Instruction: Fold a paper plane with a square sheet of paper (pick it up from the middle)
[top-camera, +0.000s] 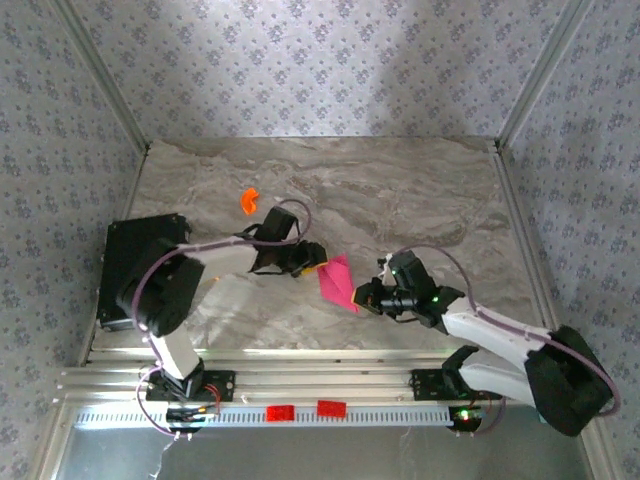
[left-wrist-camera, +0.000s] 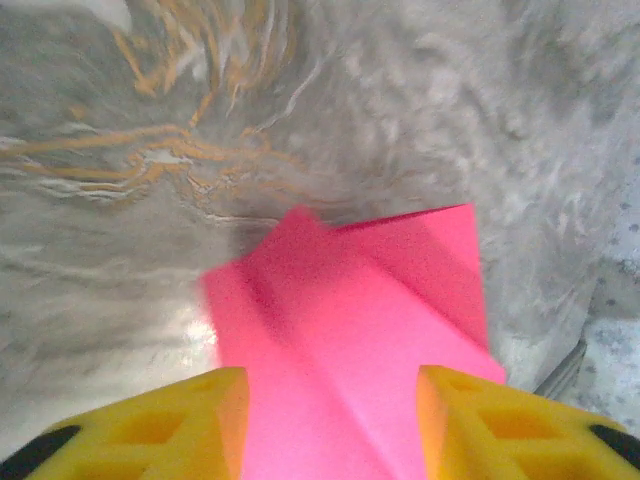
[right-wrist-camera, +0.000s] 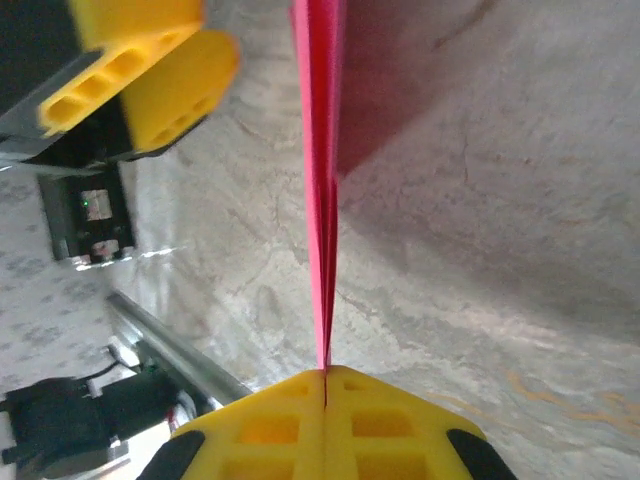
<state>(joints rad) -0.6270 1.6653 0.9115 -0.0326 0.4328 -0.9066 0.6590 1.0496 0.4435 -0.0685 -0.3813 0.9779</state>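
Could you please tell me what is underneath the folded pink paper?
Beneath the pink paper, pinched edge-on by the right gripper, marbled tabletop and the shadow it casts show. The patch directly under the paper in the top view is covered.

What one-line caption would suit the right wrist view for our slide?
Right gripper shut on the folded pink paper, seen edge-on above the marble table.

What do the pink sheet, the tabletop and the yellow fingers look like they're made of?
Folded pink sheet: thin matte paper, judging by its sharp creases and knife-thin edge. Tabletop: marble-look, grey veined, slight sheen; stone or laminate, can't tell. Yellow fingers: likely moulded plastic, with hollow ribbed pockets.
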